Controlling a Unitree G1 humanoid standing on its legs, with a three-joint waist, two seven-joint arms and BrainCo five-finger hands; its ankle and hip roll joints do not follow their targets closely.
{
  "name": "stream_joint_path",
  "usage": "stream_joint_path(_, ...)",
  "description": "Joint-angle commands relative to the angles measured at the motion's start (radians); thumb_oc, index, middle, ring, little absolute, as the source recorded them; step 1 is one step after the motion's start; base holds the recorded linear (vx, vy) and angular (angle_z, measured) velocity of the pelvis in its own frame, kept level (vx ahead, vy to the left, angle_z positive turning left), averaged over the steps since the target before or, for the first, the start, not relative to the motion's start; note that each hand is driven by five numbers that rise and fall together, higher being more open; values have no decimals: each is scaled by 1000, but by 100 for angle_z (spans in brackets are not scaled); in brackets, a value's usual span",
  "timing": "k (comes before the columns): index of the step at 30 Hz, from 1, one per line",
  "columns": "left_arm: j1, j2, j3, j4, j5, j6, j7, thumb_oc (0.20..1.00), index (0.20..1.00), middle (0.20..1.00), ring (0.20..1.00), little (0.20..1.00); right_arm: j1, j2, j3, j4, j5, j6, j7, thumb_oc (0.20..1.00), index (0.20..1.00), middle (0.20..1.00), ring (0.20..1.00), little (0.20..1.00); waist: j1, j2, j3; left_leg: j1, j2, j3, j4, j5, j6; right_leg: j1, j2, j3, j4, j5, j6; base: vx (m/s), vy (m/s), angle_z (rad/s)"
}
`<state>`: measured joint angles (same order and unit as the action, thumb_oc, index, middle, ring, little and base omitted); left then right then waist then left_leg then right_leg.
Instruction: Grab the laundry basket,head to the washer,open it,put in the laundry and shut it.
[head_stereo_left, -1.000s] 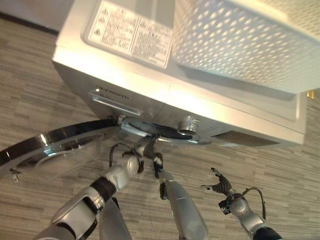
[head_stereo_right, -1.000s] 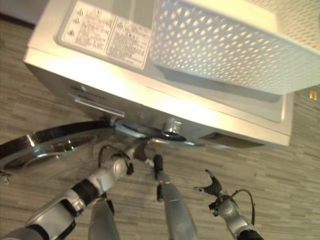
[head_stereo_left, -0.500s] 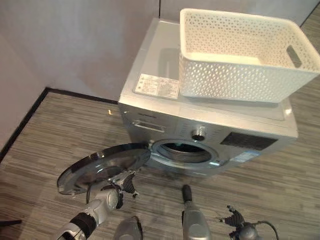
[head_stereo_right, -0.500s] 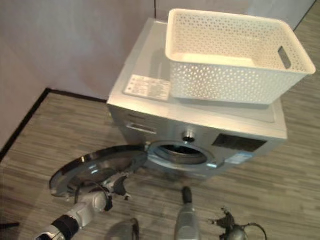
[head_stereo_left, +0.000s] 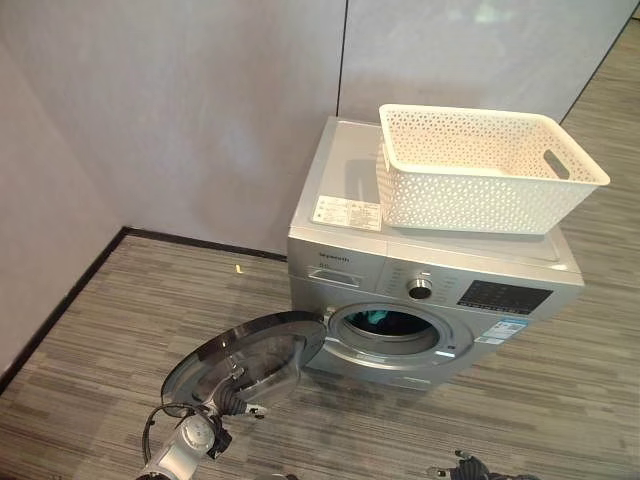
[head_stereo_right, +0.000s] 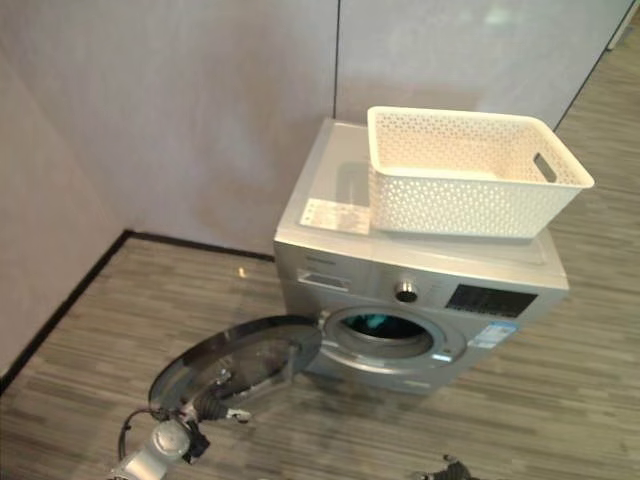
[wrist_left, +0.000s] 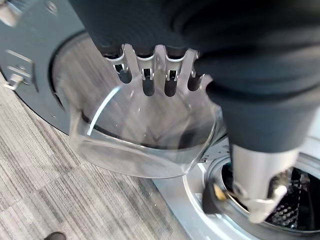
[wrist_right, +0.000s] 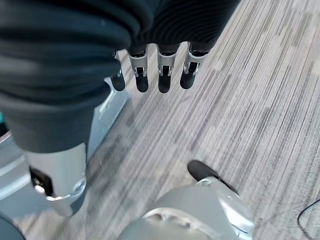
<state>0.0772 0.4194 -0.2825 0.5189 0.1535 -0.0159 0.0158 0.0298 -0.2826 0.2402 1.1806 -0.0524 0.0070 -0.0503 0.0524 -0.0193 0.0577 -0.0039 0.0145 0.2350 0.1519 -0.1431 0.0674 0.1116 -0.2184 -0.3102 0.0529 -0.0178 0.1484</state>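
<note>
The washer (head_stereo_left: 430, 290) stands against the wall with its round door (head_stereo_left: 245, 360) swung wide open toward the robot's left, something teal showing inside the drum. The white laundry basket (head_stereo_left: 485, 170) sits on top of it. The left hand (wrist_left: 155, 70) is just beside the door's glass bowl, fingers relaxed, gripping nothing. The right hand (wrist_right: 155, 70) hangs over the floor (wrist_right: 240, 100), fingers loose and empty.

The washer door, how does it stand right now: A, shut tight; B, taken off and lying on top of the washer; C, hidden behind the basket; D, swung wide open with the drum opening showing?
D: the washer door hangs swung out to the side, leaving the drum opening exposed, while the white basket sits on top of the washer.
</note>
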Motion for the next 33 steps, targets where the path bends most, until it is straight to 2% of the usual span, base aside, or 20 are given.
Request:
stream_joint_path(1, -8, 25, 30, -116, -38, -50, 4, 1000, 1000, 1000, 1000, 1000, -3, -16, 23, 10, -17, -14, 14, 1000, 1000, 1000, 1000, 1000, 17, -10, -24, -35, 8, -60, -83, 48, -39, -27, 7, -11, 58, -74, 3, -54, -164, -34)
stream_joint_path(7, 56, 49, 211, -294, -80, -75, 51, 1000, 1000, 1000, 1000, 1000, 17, -15, 64, -7, -47, -33, 37, 1000, 1000, 1000, 1000, 1000, 53, -29, -7, -69, 42, -93, -58, 92, -83, 28, 50, -52, -8, -111, -27, -57, -154, 16)
stream_joint_path(10, 68, 45, 328, -330, -117, -79, 94, 1000, 1000, 1000, 1000, 1000, 24, -11, 66, 22, -55, -33, 49, 1000, 1000, 1000, 1000, 1000, 63, -27, -6, -88, 51, -109, -61, 118, -96, 42, 67, -75, -32, -115, -37, -24, -97, 36)
stream_joint_path(12, 70, 52, 372, -331, -113, -73, 118, 1000, 1000, 1000, 1000, 1000, 26, -9, 72, 33, -65, -31, 57, 1000, 1000, 1000, 1000, 1000, 66, -24, -7, -89, 55, -114, -65, 126, -102, 45, 71, -79, -38, -118, -41, -66, -26, 13)
stream_joint_path(13, 21, 105, 476, -284, -113, -72, 206, 1000, 1000, 1000, 1000, 1000, 6, -32, 102, 35, -92, -32, 66, 1000, 1000, 1000, 1000, 1000, 97, -30, 37, -159, 66, -232, -5, 147, -159, 17, 74, -46, -9, -137, -63, -144, -12, 12)
stream_joint_path(14, 18, 105, 477, -282, -113, -73, 206, 1000, 1000, 1000, 1000, 1000, 3, -31, 101, 35, -92, -32, 66, 1000, 1000, 1000, 1000, 1000, 95, -29, 37, -165, 66, -235, -4, 152, -158, 12, 74, -48, -9, -134, -63, -158, -2, 1)
stream_joint_path(15, -5, 144, 512, -240, -106, -65, 241, 1000, 1000, 1000, 1000, 1000, -3, -43, 124, 29, -115, -32, 74, 1000, 1000, 1000, 1000, 1000, 104, -32, 51, -169, 62, -321, 1, 141, -172, -5, 74, -29, 3, -139, -66, -4, 22, -28)
stream_joint_path(16, -72, 243, 542, -108, -80, -37, 302, 1000, 1000, 1000, 1000, 1000, -7, -67, 155, 23, -145, -36, 90, 1000, 1000, 1000, 1000, 1000, 92, -28, 46, -156, 84, -422, -30, 142, -183, -19, 84, -5, 7, -139, -61, -5, 20, -35)
stream_joint_path(17, -83, 248, 536, -95, -82, -43, 305, 1000, 1000, 1000, 1000, 1000, -10, -64, 153, 23, -145, -35, 90, 1000, 1000, 1000, 1000, 1000, 90, -29, 48, -158, 85, -427, -36, 150, -183, -21, 85, -9, 6, -135, -61, 54, 33, -26)
stream_joint_path(18, -116, 295, 537, -12, -83, -24, 315, 1000, 1000, 1000, 1000, 1000, -12, -81, 159, 22, -153, -38, 100, 1000, 1000, 1000, 1000, 1000, 77, -25, 43, -146, 106, -425, -55, 149, -185, -19, 93, -1, 7, -140, -58, 30, 47, -23)
stream_joint_path(19, -151, 348, 526, 100, -91, -10, 317, 1000, 1000, 1000, 1000, 1000, -19, -98, 159, 20, -155, -39, 107, 1000, 1000, 1000, 1000, 1000, 66, -23, 40, -145, 121, -418, -76, 171, -188, -27, 101, 7, 7, -137, -61, 63, 81, -16)
stream_joint_path(21, -192, 418, 528, 241, -119, 19, 287, 1000, 1000, 1000, 1000, 1000, -34, -124, 169, 9, -169, -39, 112, 1000, 1000, 1000, 1000, 1000, 55, -25, 39, -133, 127, -421, -105, 174, -186, -42, 111, 27, 16, -140, -63, 31, 89, -14)
stream_joint_path(23, -273, 505, 484, 384, -139, 26, 259, 1000, 1000, 1000, 1000, 1000, -53, -138, 187, 4, -174, -38, 108, 1000, 1000, 1000, 1000, 1000, 44, -36, 55, -138, 136, -410, -106, 183, -186, -66, 118, 38, 31, -138, -67, -27, 34, -29)
stream_joint_path(24, -284, 509, 476, 393, -141, 22, 258, 1000, 1000, 1000, 1000, 1000, -54, -135, 184, 4, -174, -38, 108, 1000, 1000, 1000, 1000, 1000, 48, -39, 56, -139, 137, -409, -106, 184, -186, -68, 118, 39, 32, -138, -67, -35, 21, -26)
stream_joint_path(25, -353, 557, 427, 488, -157, 25, 228, 1000, 1000, 1000, 1000, 1000, -71, -146, 196, 0, -167, -38, 102, 1000, 1000, 1000, 1000, 1000, 42, -60, 74, -148, 145, -401, -103, 186, -183, -91, 126, 52, 44, -132, -66, -41, 16, -20)
stream_joint_path(28, -482, 636, 367, 587, -228, 13, 189, 1000, 1000, 1000, 1000, 1000, -98, -162, 238, -62, -160, -40, 101, 1000, 1000, 1000, 1000, 1000, 38, -109, 104, -165, 164, -386, -103, 192, -180, -127, 137, 65, 57, -120, -62, -42, -19, -11)
stream_joint_path(29, -488, 639, 362, 592, -230, 11, 188, 1000, 1000, 1000, 1000, 1000, -98, -161, 237, -64, -159, -38, 102, 1000, 1000, 1000, 1000, 1000, 39, -111, 104, -165, 164, -385, -103, 192, -180, -129, 136, 66, 58, -121, -62, -9, -17, -16)
stream_joint_path(30, -534, 662, 337, 621, -237, 10, 187, 1000, 1000, 1000, 1000, 1000, -103, -175, 253, -107, -156, -41, 103, 1000, 1000, 1000, 1000, 1000, 35, -134, 116, -173, 173, -379, -103, 193, -179, -142, 142, 71, 61, -117, -60, -39, -81, -30)
stream_joint_path(31, -625, 703, 280, 661, -237, 10, 179, 1000, 1000, 1000, 1000, 1000, -101, -190, 289, -169, -143, -50, 105, 1000, 1000, 1000, 1000, 1000, 29, -183, 136, -191, 183, -370, -96, 195, -179, -162, 148, 81, 62, -102, -53, -43, -100, -24)
stream_joint_path(33, -709, 738, 208, 707, -193, 17, 176, 1000, 1000, 1000, 1000, 1000, -103, -203, 320, -211, -132, -61, 111, 1000, 1000, 1000, 1000, 1000, 20, -224, 152, -206, 196, -365, -90, 193, -179, -180, 155, 87, 59, -88, -47, -44, -78, -23)
